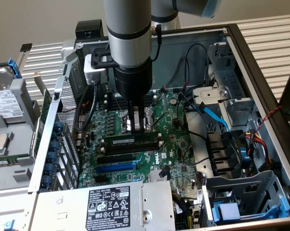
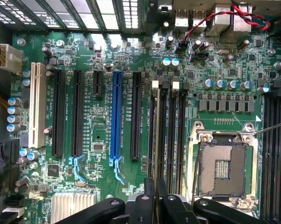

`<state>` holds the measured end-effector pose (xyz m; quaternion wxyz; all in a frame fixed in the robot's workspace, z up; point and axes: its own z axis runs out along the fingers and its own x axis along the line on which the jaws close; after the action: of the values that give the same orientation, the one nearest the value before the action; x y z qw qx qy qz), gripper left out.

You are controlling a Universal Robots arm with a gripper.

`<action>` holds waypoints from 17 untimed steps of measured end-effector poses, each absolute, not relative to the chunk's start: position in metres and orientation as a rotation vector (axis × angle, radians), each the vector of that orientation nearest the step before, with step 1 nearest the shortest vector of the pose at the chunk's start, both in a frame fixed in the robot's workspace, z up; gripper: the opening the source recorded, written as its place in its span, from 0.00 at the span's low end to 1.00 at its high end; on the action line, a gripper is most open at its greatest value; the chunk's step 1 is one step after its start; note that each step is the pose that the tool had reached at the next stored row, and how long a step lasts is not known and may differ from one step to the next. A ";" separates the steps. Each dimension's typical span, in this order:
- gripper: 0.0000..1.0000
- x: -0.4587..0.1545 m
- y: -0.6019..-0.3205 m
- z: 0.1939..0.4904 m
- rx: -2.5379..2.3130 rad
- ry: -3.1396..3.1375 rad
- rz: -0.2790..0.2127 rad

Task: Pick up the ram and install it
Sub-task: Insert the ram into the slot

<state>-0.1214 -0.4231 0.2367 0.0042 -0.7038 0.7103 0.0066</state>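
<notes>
1. The arm comes down from above into the open case (image 1: 260,86), and its gripper (image 1: 138,127) is low over the motherboard (image 1: 174,139).
2. In the exterior view the ram (image 1: 130,140) stands on its long edge just under the gripper. Its green side and small white label face the camera.
3. In the wrist view the ram (image 2: 158,135) is seen from its thin edge, as a narrow line along a group of black slots (image 2: 171,135).
4. In this group it is at the slot farthest from the CPU socket (image 2: 223,168). If it is pressed fully down, I cannot tell.
5. The gripper (image 2: 155,191) is over the middle part of the ram. The two fingers (image 2: 149,196) are drawn close together, with the edge of the ram between them, so they grasp the ram.
6. The blue slot (image 2: 115,116) lies parallel to the ram, with one long black slot (image 2: 136,116) between them. In the exterior view the blue slot (image 1: 113,167) is nearer to the camera than the ram.
7. A white slot (image 2: 37,105) lies further out on the same side, well apart from the ram.
8. A power supply (image 1: 111,207) with a label sits at the near edge of the case.
9. A blue cable (image 1: 215,115) runs at the exterior view's right side.
</notes>
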 end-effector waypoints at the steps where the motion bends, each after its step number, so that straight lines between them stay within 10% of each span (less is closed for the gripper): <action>1: 0.13 -0.121 -0.423 0.237 -2.205 2.226 0.021; 17: 0.13 -0.122 -0.423 0.233 -2.205 2.225 0.020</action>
<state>-0.1218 -0.4231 0.2331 0.0044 -0.7039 0.7103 0.0065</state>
